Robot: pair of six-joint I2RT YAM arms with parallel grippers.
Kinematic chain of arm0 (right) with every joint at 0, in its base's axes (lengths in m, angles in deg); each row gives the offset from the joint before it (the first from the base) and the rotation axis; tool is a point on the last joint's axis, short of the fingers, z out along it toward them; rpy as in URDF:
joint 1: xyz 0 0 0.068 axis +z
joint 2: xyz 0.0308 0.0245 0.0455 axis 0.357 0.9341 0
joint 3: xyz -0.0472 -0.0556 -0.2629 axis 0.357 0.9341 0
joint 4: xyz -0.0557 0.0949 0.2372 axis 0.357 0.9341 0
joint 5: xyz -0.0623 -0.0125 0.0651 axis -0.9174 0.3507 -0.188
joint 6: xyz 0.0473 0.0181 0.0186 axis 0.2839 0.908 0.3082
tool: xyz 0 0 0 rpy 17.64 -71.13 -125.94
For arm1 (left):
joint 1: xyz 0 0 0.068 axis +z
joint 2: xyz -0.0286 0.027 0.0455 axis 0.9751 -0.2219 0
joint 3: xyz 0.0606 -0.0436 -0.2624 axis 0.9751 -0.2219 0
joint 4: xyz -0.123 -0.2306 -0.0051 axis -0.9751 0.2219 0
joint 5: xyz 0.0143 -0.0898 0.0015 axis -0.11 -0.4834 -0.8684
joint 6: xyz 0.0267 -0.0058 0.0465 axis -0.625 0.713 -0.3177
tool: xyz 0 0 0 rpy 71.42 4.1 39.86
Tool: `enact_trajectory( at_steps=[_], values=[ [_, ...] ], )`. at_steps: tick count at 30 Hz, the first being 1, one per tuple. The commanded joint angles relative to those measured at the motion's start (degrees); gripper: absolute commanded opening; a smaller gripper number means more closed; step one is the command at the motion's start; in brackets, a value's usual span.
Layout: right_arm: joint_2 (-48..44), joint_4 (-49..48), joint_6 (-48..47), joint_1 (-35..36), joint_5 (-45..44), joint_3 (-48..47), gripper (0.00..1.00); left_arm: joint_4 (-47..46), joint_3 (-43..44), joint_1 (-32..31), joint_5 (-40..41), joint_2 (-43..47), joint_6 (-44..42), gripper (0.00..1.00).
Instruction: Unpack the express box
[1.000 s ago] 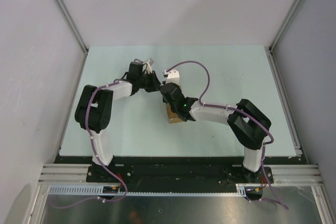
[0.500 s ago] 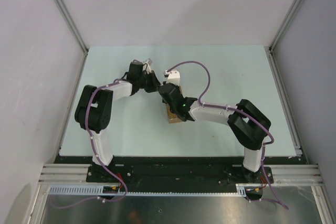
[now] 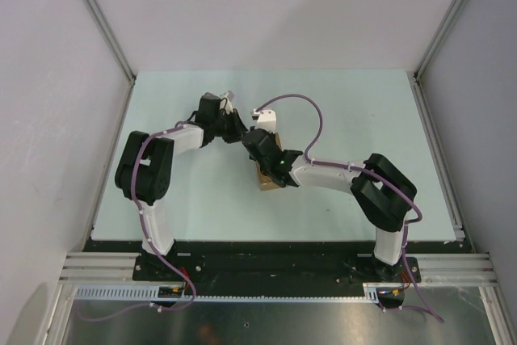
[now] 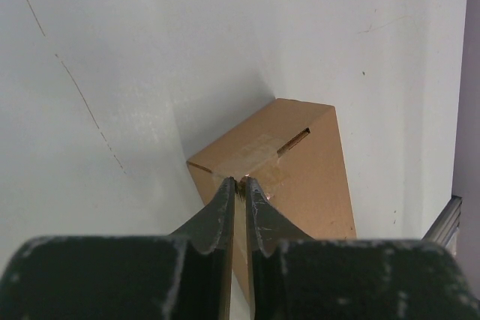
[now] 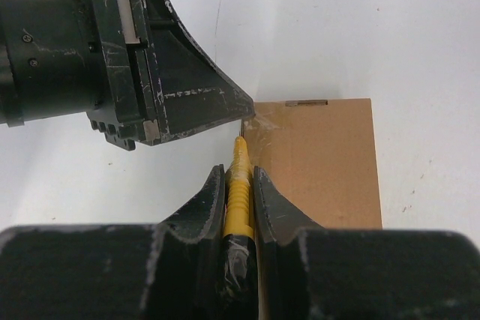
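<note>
The express box (image 4: pixel 300 162) is a small brown carton with clear tape on its near corner, lying mid-table; it also shows in the top view (image 3: pixel 265 178) and the right wrist view (image 5: pixel 315 162). My left gripper (image 4: pixel 240 183) is shut, its tips pinching that taped corner; it also shows in the top view (image 3: pixel 241 132). My right gripper (image 5: pixel 239 171) is shut on the yellow-and-black utility knife (image 5: pixel 239 189), whose tip sits at the box's left top corner, just under the left gripper's tips (image 5: pixel 250 110). In the top view the right gripper (image 3: pixel 257 141) covers the box's far end.
The pale green table (image 3: pixel 355 119) is bounded by grey walls on three sides. A purple cable (image 3: pixel 311 111) arches over the right arm. Metal rails run along the near edge (image 3: pixel 266 268).
The right gripper with the knife has moved only slightly. The left arm and box stay put.
</note>
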Motion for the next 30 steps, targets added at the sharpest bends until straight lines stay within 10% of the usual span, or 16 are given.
enact_trajectory(
  at_steps=[1, 30],
  values=[
    [-1.38, 11.84, 1.88, 2.65, 3.23, -0.06, 0.0, 5.49, -0.3, -0.12, 6.37, -2.05, -0.99, 0.1],
    [-4.19, 20.2, 3.64, 7.49, 2.26, 1.52, 0.0, 8.39, -0.03, -0.3, 10.32, -3.01, 0.51, 0.06]
  ],
)
